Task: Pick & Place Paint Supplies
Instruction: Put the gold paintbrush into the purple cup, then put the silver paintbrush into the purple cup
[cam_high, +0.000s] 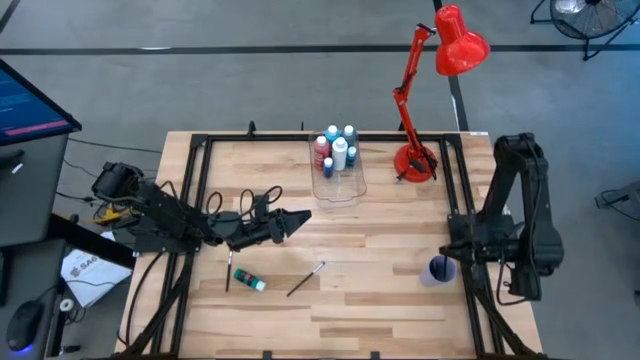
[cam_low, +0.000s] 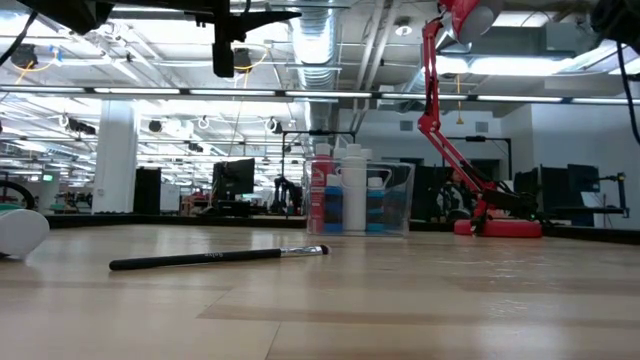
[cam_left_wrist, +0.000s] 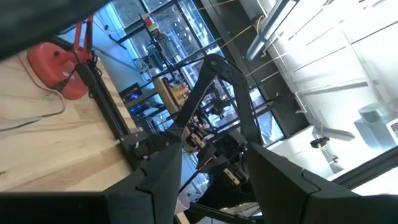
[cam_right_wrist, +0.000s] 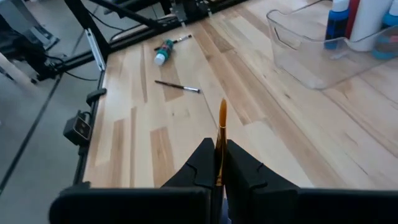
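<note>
My right gripper (cam_right_wrist: 216, 149) is shut on a thin paintbrush (cam_right_wrist: 222, 118) with an orange end. It hovers at the table's right side, by the small purple cup (cam_high: 438, 270). My left gripper (cam_high: 295, 220) hangs open and empty above the table's left half, pointing right; its fingers (cam_left_wrist: 161, 180) have nothing between them. Several paint bottles (cam_high: 336, 148) stand in the clear box (cam_high: 340, 185). A blue-green tube (cam_high: 250, 282) lies on its side on the wood beside a dark brush (cam_high: 229, 275). Another dark brush (cam_high: 306, 280) lies flat nearby. My right gripper pinches the thin brush between its two fingers, which lie across the brush. The orange end (cam_right_wrist: 222, 124) sticks up above the fingertips, clear of the table. The rest of the brush reaches down below the fingers.
A red desk lamp (cam_high: 415, 160) stands at the far right, to the right of the box. Black frame rails (cam_high: 195, 200) run along the table's left and right sides. Bare wood lies between the box and the near edge.
</note>
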